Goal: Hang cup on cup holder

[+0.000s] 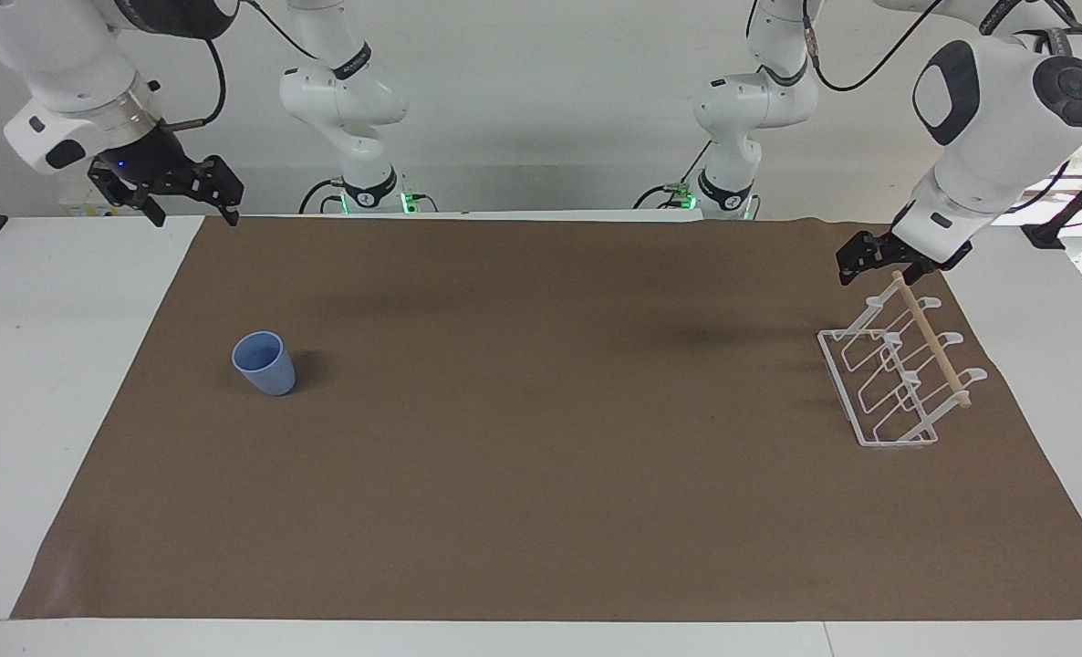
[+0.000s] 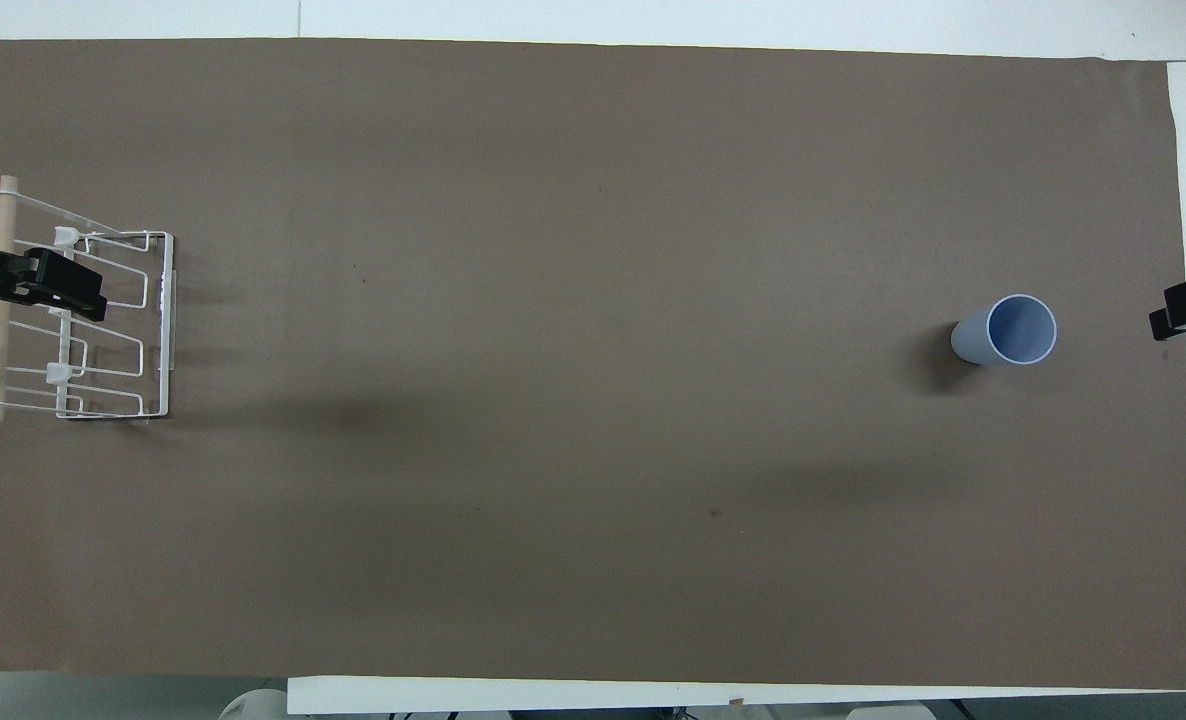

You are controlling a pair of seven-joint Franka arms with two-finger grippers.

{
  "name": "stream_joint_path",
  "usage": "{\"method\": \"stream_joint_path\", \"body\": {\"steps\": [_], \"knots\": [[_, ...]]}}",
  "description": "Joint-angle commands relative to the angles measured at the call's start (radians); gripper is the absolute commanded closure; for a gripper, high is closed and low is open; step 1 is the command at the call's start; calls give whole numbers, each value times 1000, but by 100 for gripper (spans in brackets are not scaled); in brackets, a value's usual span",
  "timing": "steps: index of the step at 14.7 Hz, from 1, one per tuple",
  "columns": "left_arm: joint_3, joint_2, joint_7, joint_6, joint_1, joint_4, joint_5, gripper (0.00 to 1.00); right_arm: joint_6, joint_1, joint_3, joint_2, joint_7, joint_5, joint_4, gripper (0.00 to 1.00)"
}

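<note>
I see the brown paper mat (image 1: 541, 511) covering the counter (image 1: 39, 411). On it, the small light-blue plastic cup (image 1: 265, 363) stands upright toward the right arm's end, well apart from the white wire cup holder (image 1: 897, 374) at the left arm's end.

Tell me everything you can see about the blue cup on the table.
The cup is a small light-blue tumbler with no handle, tapering toward its base, plain and matte like plastic. It stands upright, mouth up and empty, on the brown table cover toward the right arm's end of the table. Nothing else touches it; it casts a soft shadow beside itself.
</note>
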Motion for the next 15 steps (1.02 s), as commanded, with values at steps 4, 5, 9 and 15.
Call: {"method": "stream_joint_path", "body": {"steps": [4, 5, 9, 15], "knots": [[2, -44, -65, -9, 7, 3, -37, 0, 6, -8, 9, 0, 6, 16, 4, 0], [3, -44, -80, -4, 7, 5, -49, 0, 0, -13, 9, -1, 2, 16, 4, 0], [3, -44, -85, -13, -2, 5, -51, 0, 70, -12, 9, -29, -28, 20, -79, 0], [4, -44, -82, -9, 4, 5, -51, 0, 533, -74, 7, 9, -67, 20, -391, 0]]}}
